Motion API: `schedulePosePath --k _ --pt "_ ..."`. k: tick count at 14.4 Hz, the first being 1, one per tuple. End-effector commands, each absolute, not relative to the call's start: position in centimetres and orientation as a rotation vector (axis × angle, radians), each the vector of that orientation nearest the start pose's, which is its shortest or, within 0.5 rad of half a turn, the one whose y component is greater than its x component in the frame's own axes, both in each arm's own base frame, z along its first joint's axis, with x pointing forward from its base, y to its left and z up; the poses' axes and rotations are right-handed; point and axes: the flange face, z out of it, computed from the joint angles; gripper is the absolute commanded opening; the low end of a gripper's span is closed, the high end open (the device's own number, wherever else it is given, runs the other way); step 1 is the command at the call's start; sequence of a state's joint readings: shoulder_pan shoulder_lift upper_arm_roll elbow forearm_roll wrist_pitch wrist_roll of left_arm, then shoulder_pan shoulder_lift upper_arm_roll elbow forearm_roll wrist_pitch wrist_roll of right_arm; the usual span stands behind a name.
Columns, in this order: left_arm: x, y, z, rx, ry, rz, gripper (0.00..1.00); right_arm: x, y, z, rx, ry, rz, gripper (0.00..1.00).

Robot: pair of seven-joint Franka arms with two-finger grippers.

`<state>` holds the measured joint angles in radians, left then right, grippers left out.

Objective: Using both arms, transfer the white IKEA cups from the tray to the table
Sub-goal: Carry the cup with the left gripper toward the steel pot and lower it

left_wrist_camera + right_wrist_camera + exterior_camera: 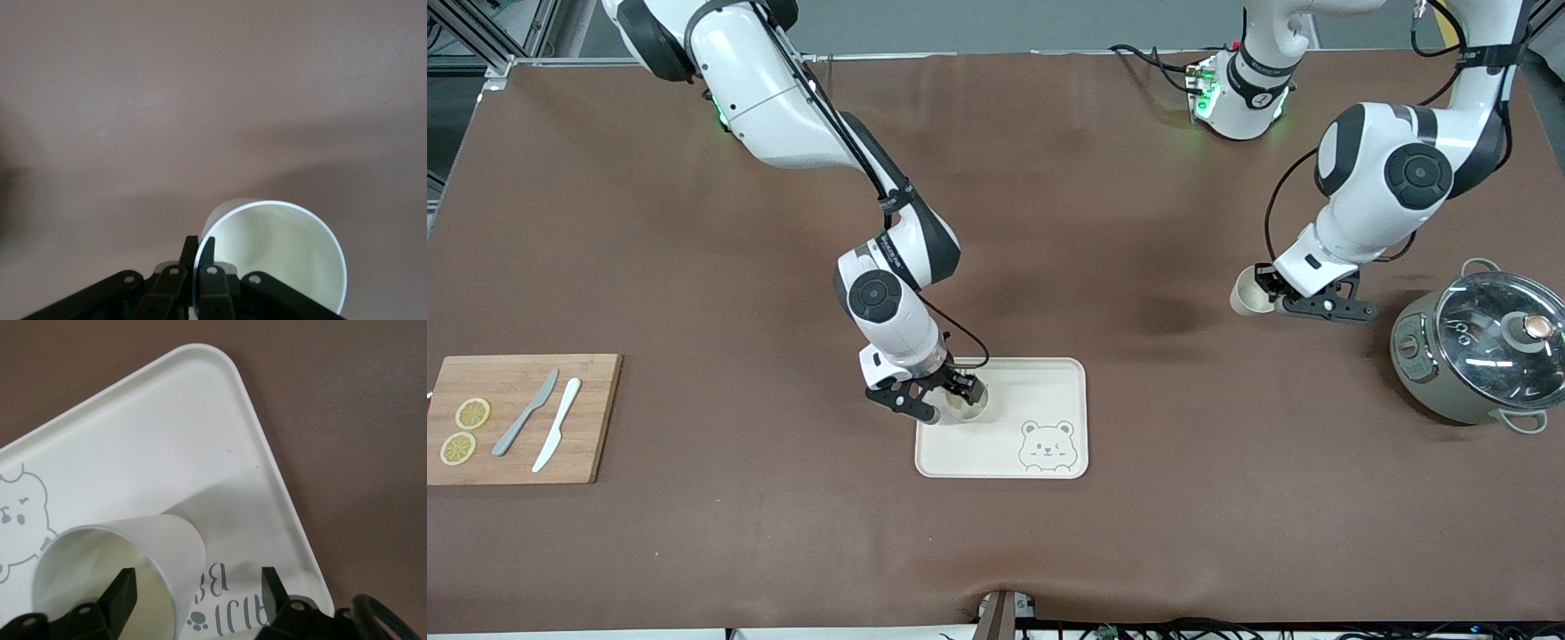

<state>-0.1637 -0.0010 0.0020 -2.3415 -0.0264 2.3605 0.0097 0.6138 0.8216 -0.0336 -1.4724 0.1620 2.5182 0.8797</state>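
One white cup point(969, 409) stands upright on the cream tray point(1040, 391), at the tray's end toward the right arm. My right gripper point(956, 402) is open, with one finger point(123, 587) inside the cup point(133, 553) and the other outside its wall, over the tray point(167, 440). My left gripper point(1264, 293) is shut on the rim wall of the second white cup point(1247, 299) and holds it above the bare table toward the left arm's end. In the left wrist view the fingers point(208, 250) pinch that cup point(280, 260).
A wooden cutting board point(596, 418) with two lemon slices point(464, 431), a grey knife point(525, 413) and a white knife point(558, 436) lies at the right arm's end. A grey pot with a glass lid point(1489, 342) stands at the left arm's end.
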Motion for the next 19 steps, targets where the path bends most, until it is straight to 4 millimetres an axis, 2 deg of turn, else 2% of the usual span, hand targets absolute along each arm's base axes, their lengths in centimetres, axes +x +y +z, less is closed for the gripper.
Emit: schedulePosePath --k 1,3,6,8,12,15,19 --pt "47.1 -7.2 30.7 -3.205 0.251 -0.164 0.00 62.1 41.1 21.2 -2.858 0.598 -0.176 0.50" --pt "46.7 -6.5 29.2 -3.212 0.273 -0.176 0.00 62.1 41.1 21.2 -2.859 0.596 -0.175 0.36" --pt "46.5 -4.8 28.2 -3.204 0.318 -0.146 0.00 62.1 41.1 21.2 -2.858 0.598 -0.176 0.24" --pt "46.6 -4.1 27.2 -3.214 0.318 -0.128 0.00 62.1 41.1 21.2 -2.857 0.600 -0.176 0.24" --pt "47.2 -3.7 24.4 -3.221 0.319 -0.170 0.00 62.1 41.0 21.2 -2.862 0.600 -0.175 0.24" --pt "47.6 -3.6 23.1 -3.213 0.309 -0.190 0.00 62.1 40.9 21.1 -2.888 0.576 -0.188 0.24" --pt "47.8 -3.5 23.1 -3.213 0.307 -0.196 0.00 62.0 41.0 21.0 -2.890 0.571 -0.190 0.03"
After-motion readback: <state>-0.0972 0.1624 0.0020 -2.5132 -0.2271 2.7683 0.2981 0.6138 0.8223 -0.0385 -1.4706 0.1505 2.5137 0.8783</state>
